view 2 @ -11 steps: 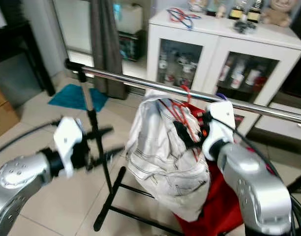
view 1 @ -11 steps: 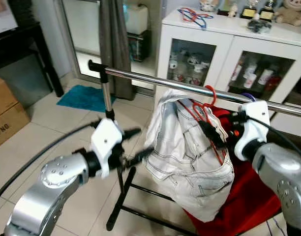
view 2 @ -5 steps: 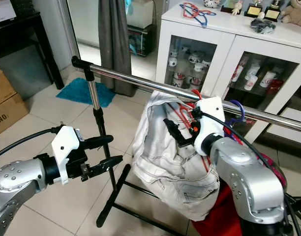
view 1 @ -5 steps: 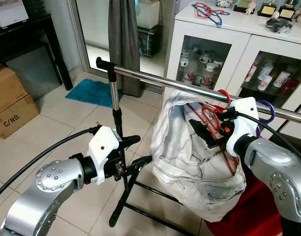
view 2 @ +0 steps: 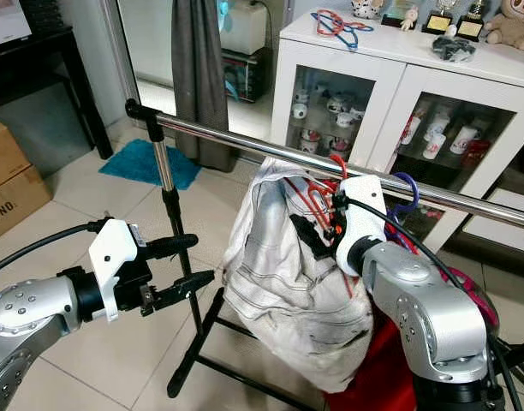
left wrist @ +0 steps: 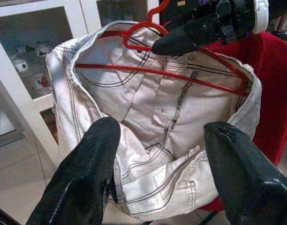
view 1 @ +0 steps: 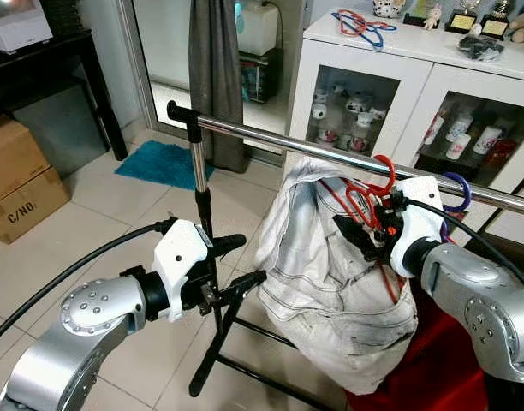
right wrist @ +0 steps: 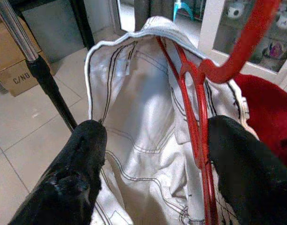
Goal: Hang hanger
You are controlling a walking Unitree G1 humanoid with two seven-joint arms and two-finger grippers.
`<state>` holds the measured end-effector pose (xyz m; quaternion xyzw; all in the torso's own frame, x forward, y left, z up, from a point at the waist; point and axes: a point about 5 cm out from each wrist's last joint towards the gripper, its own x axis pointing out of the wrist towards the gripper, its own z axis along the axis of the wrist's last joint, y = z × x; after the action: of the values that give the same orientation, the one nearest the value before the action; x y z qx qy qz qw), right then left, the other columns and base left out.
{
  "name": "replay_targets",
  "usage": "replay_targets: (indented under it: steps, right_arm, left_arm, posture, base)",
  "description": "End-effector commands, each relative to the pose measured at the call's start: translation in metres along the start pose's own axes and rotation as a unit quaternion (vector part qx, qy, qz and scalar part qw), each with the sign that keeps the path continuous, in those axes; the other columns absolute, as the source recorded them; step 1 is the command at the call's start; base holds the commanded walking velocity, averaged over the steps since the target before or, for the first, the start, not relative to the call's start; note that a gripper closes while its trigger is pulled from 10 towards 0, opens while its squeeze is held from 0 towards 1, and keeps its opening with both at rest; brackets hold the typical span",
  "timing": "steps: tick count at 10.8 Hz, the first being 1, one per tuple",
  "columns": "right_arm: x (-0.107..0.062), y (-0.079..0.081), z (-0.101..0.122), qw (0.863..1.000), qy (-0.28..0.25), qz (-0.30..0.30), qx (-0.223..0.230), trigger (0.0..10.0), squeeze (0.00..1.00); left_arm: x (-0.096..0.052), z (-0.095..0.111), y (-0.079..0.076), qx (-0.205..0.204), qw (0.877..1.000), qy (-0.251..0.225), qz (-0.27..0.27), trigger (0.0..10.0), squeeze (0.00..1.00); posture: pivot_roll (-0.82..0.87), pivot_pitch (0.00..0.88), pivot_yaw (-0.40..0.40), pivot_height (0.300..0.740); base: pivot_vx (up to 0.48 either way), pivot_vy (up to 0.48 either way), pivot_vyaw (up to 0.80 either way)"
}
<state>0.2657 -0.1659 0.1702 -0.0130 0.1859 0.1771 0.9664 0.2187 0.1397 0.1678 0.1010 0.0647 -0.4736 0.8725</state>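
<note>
hiding its lower bar in white jeans (view 1: 330,274), red hanger (view 1: 365,201) between spread right end effector (view 1: 358,233)

white glass-door cabinet (view 1: 390,64), mugs and cups inside | red and blue hangers (view 1: 358,21) lying on its top | trophies (view 2: 457,19) and plush toy (view 2: 510,26) on top, far end | teal mat (view 1: 159,163) on tiled floor | cardboard boxes (view 1: 22,184) beside black table (view 1: 48,60) | grey curtain (view 1: 215,77)
</note>
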Motion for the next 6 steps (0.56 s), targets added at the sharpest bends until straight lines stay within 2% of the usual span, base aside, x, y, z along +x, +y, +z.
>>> replay_targets:
  steps: [1, 6]
  right_arm:
    - [-0.0018, -0.0014, 0.0036, 1.000, -0.002, -0.001, 0.005, 0.0, 0.00]
    - [-0.0006, -0.0047, 0.0016, 1.000, 0.015, -0.010, 0.007, 0.0, 0.00]
  left_arm:
    - [0.0008, 0.0016, -0.0018, 0.003, 1.000, -0.005, -0.010, 10.0, 0.00]
    - [0.0014, 0.0008, -0.0008, 0.006, 1.000, -0.003, -0.009, 10.0, 0.00]
  posture:
    - [-0.04, 0.000, -0.048, 0.740]
    - [-0.04, 0.000, -0.049, 0.740]
  base:
    - [0.000, 0.000, 0.00]
    - [0.000, 0.000, 0.00]
